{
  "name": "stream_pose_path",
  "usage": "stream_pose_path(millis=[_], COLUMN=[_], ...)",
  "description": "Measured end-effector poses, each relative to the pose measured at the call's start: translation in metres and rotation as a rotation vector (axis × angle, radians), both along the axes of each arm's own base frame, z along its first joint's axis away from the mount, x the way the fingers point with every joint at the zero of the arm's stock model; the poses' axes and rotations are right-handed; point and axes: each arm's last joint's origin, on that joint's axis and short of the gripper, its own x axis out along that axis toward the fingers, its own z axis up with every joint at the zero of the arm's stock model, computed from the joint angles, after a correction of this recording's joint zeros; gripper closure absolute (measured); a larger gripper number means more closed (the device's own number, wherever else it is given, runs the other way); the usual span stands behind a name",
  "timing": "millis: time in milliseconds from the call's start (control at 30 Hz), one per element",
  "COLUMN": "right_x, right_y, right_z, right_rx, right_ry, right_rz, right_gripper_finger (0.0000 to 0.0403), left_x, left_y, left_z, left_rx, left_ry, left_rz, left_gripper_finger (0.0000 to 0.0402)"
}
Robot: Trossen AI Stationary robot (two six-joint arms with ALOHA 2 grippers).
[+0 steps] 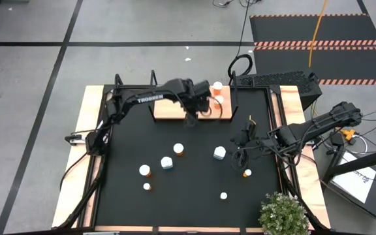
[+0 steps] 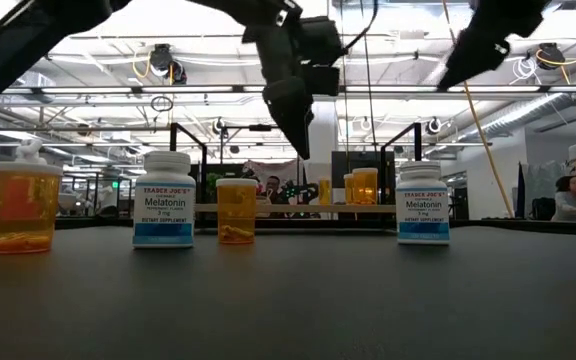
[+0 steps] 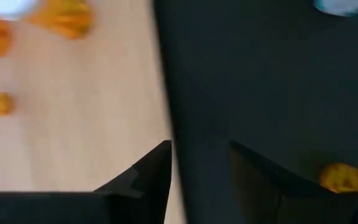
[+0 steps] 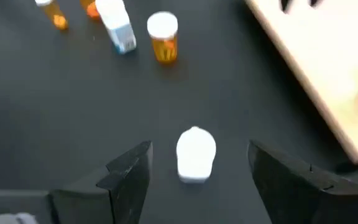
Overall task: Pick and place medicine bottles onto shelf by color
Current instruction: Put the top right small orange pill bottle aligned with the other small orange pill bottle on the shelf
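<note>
The shelf [image 1: 175, 109] is a light-wood board at the table's far side, with orange bottles [image 1: 217, 99] standing at its right end. My left gripper [image 1: 189, 120] hangs open and empty over the shelf's near edge [image 3: 160, 93], fingers pointing down [image 2: 294, 115]. My right gripper [image 1: 236, 145] is open just right of a white-capped white bottle [image 1: 219, 153]. In the right wrist view that bottle [image 4: 196, 154] stands on the mat ahead of the gap between the fingers [image 4: 199, 163], untouched. Several more bottles stand on the black mat, among them an orange one [image 1: 179, 149] and a white one [image 1: 167, 162].
Small bottles stand scattered toward the near edge [image 1: 145, 171] [image 1: 147, 187] [image 1: 224, 195] [image 1: 247, 173]. A potted plant [image 1: 282, 212] sits at the near right corner. Black uprights [image 1: 153, 81] rise at the shelf's ends. In the low view, Melatonin bottles [image 2: 164, 198] [image 2: 423, 203] stand in front.
</note>
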Motion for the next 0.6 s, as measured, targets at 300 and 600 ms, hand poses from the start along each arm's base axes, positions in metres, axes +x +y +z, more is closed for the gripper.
stream_pose_path(millis=[300, 600], right_x=[-0.022, -0.041], right_y=[0.022, 0.043], right_z=[-0.009, -0.017], right_rx=[0.107, 0.199], right_ry=[0.118, 0.235], right_rz=[-0.043, 0.025], right_gripper_finger=[0.0148, 0.0148], left_x=[0.001, 0.006], left_y=[-0.071, -0.116], left_z=[-0.001, -0.014], left_rx=[0.088, 0.057], left_ry=[0.134, 0.104], left_rz=[0.020, 0.062], left_gripper_finger=[0.0247, 0.0247])
